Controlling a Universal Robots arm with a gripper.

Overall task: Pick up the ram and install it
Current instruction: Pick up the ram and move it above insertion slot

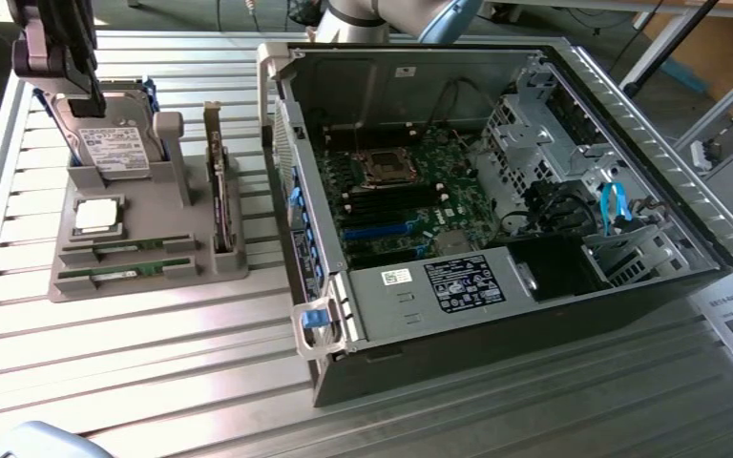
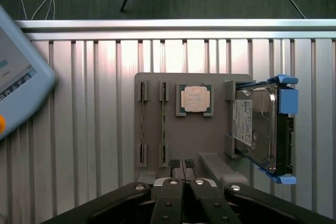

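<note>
Ram sticks [image 2: 163, 124] stand on edge in slots of the gray holder [image 2: 215, 135], top edges up and free for a pinch, beside the silver chip [image 2: 195, 99]. Pincer [image 2: 182, 165] hovers over the holder, fingers nearly touching, gripping nothing.

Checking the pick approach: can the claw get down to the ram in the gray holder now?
Likely yes: the ram lies uncovered in a slot of the holder, nothing over it, and the shut claw hangs above.
</note>
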